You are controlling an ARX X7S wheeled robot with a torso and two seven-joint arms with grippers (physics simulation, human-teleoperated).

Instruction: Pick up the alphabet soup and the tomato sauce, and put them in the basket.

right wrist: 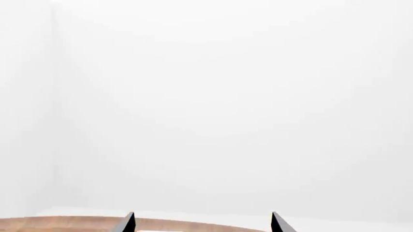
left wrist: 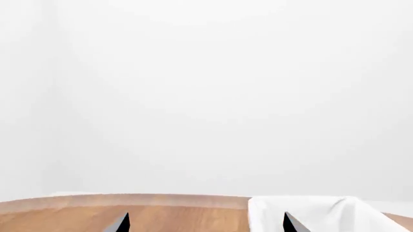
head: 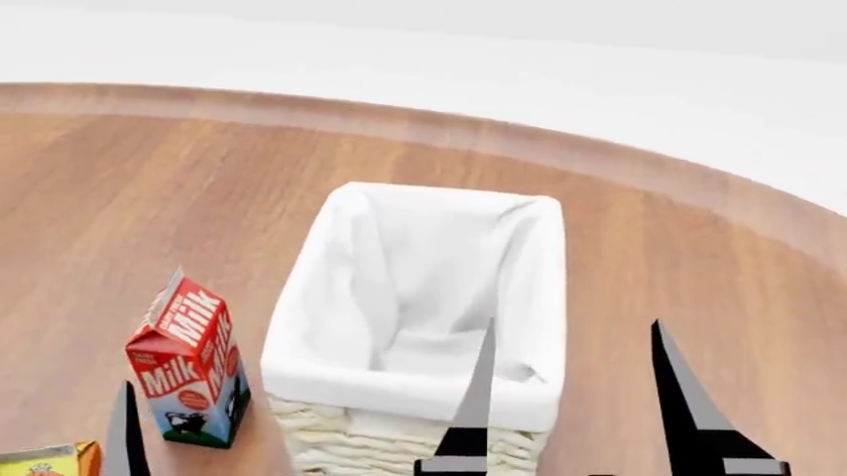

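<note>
The basket (head: 397, 382), cream wicker with a white cloth lining, stands mid-table in the head view, and only lining shows inside it. Its cloth rim (left wrist: 322, 215) also shows in the left wrist view. The alphabet soup and the tomato sauce are out of view. My right gripper (head: 576, 397) is open and holds nothing; it hangs near the basket's near right corner, one finger (head: 474, 397) overlapping the rim. Its tips also show in the right wrist view (right wrist: 203, 223). My left gripper (left wrist: 206, 224) is open and holds nothing; one finger (head: 126, 431) shows left of the basket.
A red, white and blue milk carton (head: 188, 362) stands left of the basket. A yellow box (head: 47, 461) peeks in at the head view's bottom left corner. The round wooden table's far edge (head: 437, 129) curves behind the basket, with a white floor and wall beyond.
</note>
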